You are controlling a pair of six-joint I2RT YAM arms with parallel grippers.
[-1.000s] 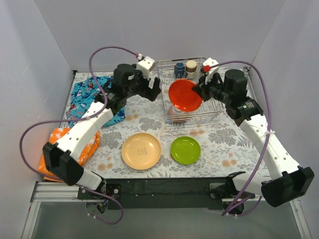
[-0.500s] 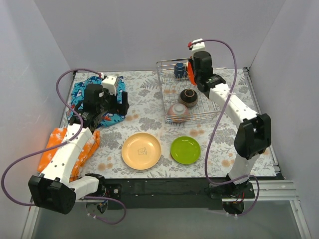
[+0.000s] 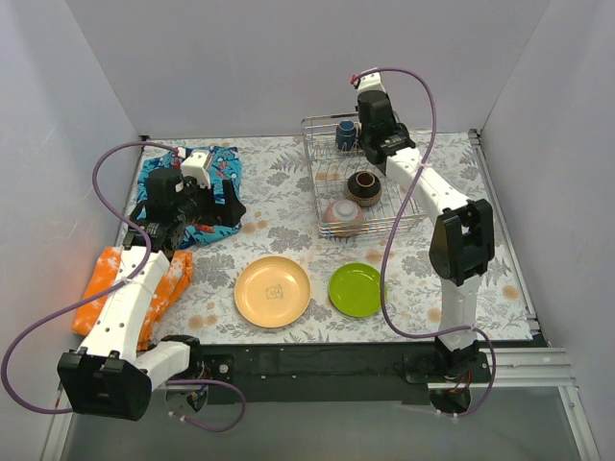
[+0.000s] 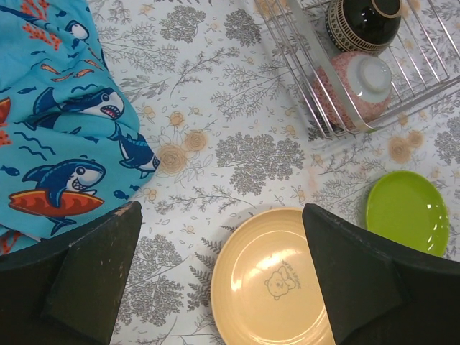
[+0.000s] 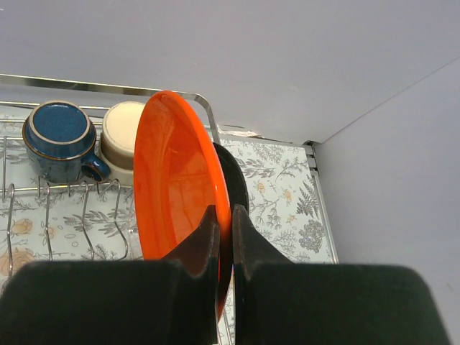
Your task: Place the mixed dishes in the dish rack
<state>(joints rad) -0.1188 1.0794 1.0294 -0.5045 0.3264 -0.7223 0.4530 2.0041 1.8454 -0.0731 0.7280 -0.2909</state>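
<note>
My right gripper (image 5: 223, 215) is shut on the rim of the orange plate (image 5: 176, 180) and holds it upright on edge at the back of the dish rack (image 5: 86, 88). The plate's underside is black. The dark blue mug (image 5: 57, 136) and beige cup (image 5: 122, 136) sit in the rack's back corner. From above, my right gripper (image 3: 373, 144) is over the rack (image 3: 404, 206), which holds the dark brown bowl (image 3: 363, 187) and the patterned bowl (image 3: 343, 216). The tan plate (image 3: 273, 291) lies on the table. My left gripper (image 4: 221, 210) is open and empty above it.
A green plate (image 3: 356, 289) lies right of the tan plate. The blue patterned cloth (image 3: 183, 187) lies at the back left under my left arm, and the orange cloth (image 3: 135, 288) at the left edge. Grey walls close in three sides.
My right arm carried the orange plate from the rack's front to its back and turned it on edge. My left arm pulled back left, towards the blue cloth.
</note>
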